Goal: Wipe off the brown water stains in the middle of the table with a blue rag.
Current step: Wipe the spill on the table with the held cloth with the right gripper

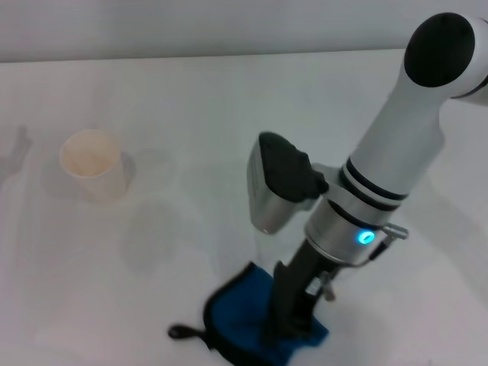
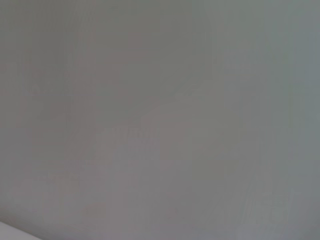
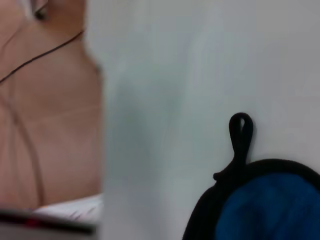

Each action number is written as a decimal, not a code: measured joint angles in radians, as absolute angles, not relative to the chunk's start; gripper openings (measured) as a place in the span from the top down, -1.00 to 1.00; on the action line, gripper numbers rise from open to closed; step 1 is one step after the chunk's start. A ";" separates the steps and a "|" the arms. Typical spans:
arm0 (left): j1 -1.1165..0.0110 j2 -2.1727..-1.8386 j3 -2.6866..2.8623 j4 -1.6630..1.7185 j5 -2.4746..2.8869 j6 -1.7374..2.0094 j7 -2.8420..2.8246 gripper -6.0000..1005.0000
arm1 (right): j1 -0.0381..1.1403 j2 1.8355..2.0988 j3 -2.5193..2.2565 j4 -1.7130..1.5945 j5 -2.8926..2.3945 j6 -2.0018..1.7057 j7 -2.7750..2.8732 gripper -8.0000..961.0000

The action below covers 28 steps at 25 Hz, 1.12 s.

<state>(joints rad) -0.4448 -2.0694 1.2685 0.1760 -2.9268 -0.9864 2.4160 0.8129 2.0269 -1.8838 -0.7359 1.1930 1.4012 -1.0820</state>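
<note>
Blue rag (image 1: 242, 314) sits nearest, soft crumpled cloth, rounded outline, black edge trim, black loop tab (image 1: 181, 332) sticking out to the robot's left. Right gripper (image 1: 288, 324) comes down onto its right half, dark fingers pressed into the cloth; whether they clamp it, cannot tell. Table (image 1: 191, 99) is smooth, plain white. Paper cup (image 1: 93, 165), pale, round, upright, stands well apart to the gripper's far left. Left wrist view shows only blank grey surface.
</note>
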 joint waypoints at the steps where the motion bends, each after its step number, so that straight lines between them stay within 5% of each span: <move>1: -0.445 -2.069 1.269 0.176 -2.927 -0.986 2.416 -0.75 | 0.811 2.026 -1.888 -0.736 1.192 1.420 -1.086 0.89; 28: -0.451 -2.076 1.269 0.176 -2.928 -0.986 2.416 -0.75 | 0.796 2.012 -1.583 -0.723 0.891 1.271 -0.970 0.89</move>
